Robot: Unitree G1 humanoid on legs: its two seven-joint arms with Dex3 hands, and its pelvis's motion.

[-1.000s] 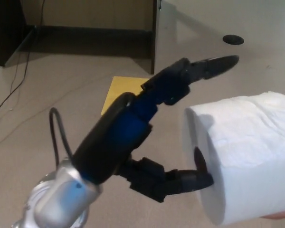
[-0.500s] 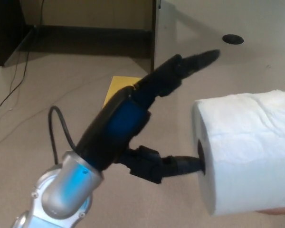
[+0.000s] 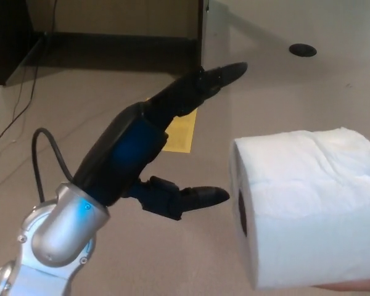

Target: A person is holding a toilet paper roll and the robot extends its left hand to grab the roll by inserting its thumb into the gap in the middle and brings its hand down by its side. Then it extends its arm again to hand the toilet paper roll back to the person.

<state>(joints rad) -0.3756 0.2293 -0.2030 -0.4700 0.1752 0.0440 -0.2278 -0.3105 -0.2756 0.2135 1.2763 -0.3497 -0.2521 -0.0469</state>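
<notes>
Black left hand (image 3: 149, 145) w/ blue sheen, silver wrist (image 3: 58, 231), black cable (image 3: 46, 157).

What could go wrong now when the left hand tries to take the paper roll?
The thumb of the left hand is outside the roll's hole, level with its upper part; it may hit the flat end of the toilet paper roll and push it away. The fingers are spread high above the roll and may close on nothing.

One toilet paper roll (image 3: 308, 206), one robot hand (image 3: 154, 145) with fingers spread, one yellow sheet (image 3: 180, 131) on the floor, one dark round disc (image 3: 303, 50) far right, one black cable (image 3: 21, 105) at left.
</notes>
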